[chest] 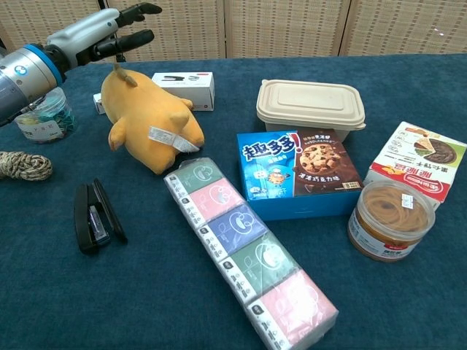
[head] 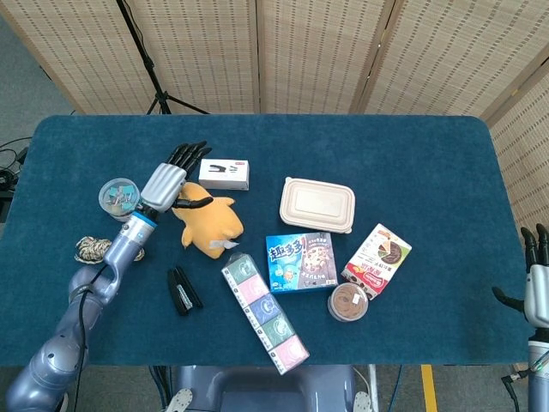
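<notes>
Hovering left hand (head: 168,178) above plush toy (head: 208,225); right hand (head: 537,287) past table edge (head: 506,257)

Staged lab or studio recording setup, not a home; blue felt-covered surface (head: 412,154) ringed by woven folding screens (head: 300,51), black tripod stand (head: 159,90) behind, cables (head: 10,159) on grey floor, assorted unrelated props laid out.

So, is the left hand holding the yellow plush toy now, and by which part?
It holds nothing. The left hand is raised above the plush toy with its fingers spread, and the toy lies on the table. The right hand is also empty.
</notes>
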Controlling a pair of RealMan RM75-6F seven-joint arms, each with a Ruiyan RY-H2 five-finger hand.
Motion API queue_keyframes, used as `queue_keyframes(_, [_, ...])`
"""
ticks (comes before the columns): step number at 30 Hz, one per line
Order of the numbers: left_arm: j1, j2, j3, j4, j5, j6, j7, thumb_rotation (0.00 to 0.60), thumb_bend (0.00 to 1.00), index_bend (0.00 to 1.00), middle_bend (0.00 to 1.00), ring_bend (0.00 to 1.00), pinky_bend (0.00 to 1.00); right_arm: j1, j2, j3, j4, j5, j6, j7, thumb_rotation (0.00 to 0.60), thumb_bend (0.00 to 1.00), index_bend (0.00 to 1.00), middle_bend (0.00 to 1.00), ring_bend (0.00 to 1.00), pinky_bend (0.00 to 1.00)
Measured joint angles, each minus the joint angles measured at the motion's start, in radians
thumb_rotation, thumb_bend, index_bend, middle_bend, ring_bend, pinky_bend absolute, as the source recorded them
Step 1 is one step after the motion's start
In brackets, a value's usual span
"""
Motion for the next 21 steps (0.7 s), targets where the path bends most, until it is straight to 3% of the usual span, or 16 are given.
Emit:
queue_keyframes(8, [0.082, 0.077, -0.001, -0.082, 0.006, 0.193, -0.028, 0.0, 0.0, 0.0, 0.0, 0.0, 0.0, -0.01, 0.019, -0.011, -0.027, -0.04, 0.015, 0.029, 0.6, 0.0, 0.0, 0.0, 0.0, 0.0])
queue_keyframes(13, [0.16, 0.174, 0.007, -0.203, 0.011, 0.271, 0.011, 0.009, 0.0, 0.0, 0.0, 0.0, 0.0, -0.016, 0.031, -0.022, -0.043, -0.075, 0.022, 0.054, 0.6, 0.0, 0.0, 0.0, 0.0, 0.0])
queue_keyframes(15, [0.188, 0.216, 0.01, -0.264, 0.01, 0.285, 0.039, 0.052, 0.0, 0.0, 0.0, 0.0, 0.0, -0.017, 0.037, -0.027, -0.048, -0.089, 0.023, 0.068, 0.6, 0.0, 0.0, 0.0, 0.0, 0.0])
queue_keyframes(21, [0.281, 0.388, 0.021, -0.563, -0.008, 0.306, 0.203, 0.259, 0.0, 0.0, 0.0, 0.0, 0.0, -0.023, 0.051, -0.035, -0.065, -0.123, 0.033, 0.1, 0.6, 0.0, 0.0, 0.0, 0.0, 0.0])
